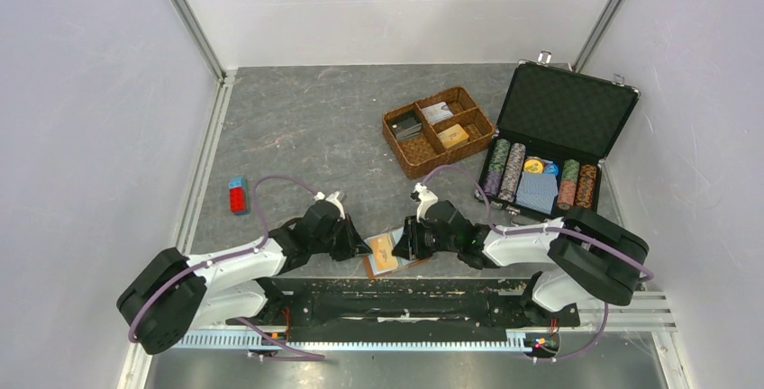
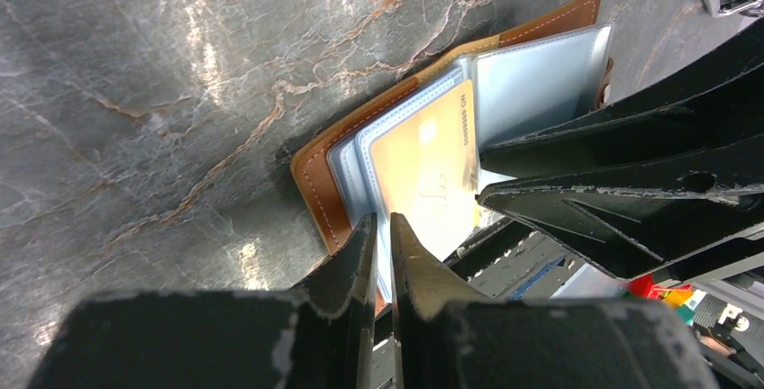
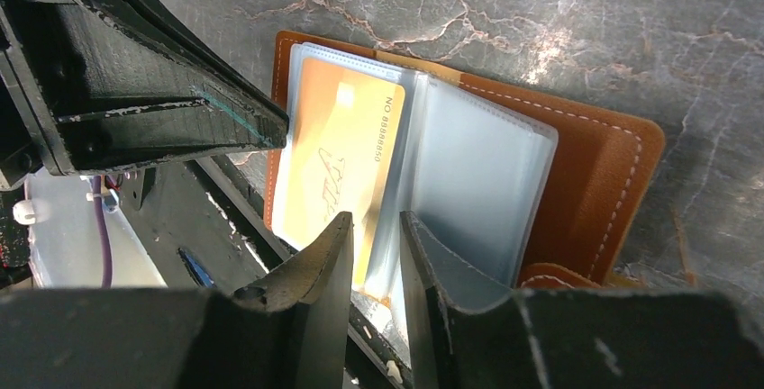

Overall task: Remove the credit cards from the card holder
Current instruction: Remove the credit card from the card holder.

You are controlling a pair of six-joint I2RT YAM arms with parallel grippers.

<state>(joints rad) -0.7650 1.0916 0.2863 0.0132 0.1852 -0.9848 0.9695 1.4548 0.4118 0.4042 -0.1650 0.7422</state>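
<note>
Tan leather card holder [image 3: 595, 164] open flat, golden-orange credit card [image 3: 333, 164] showing inside

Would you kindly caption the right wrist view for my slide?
Right gripper jaws straddle clear sleeves of the open card holder, one holding a golden-orange credit card.

One card holder [image 3: 595, 182] lies at 6 o'clock, with one golden-orange credit card [image 3: 333, 155] showing inside. One woven basket [image 1: 416, 169] at 1 o'clock has three compartments, each with cards in it. One black case [image 1: 563, 110] at 2 o'clock carries four rows of poker chips [image 1: 513, 171] and one blue deck [image 1: 536, 193]. One red-and-blue block [image 1: 238, 196] sits at 9 o'clock
</note>
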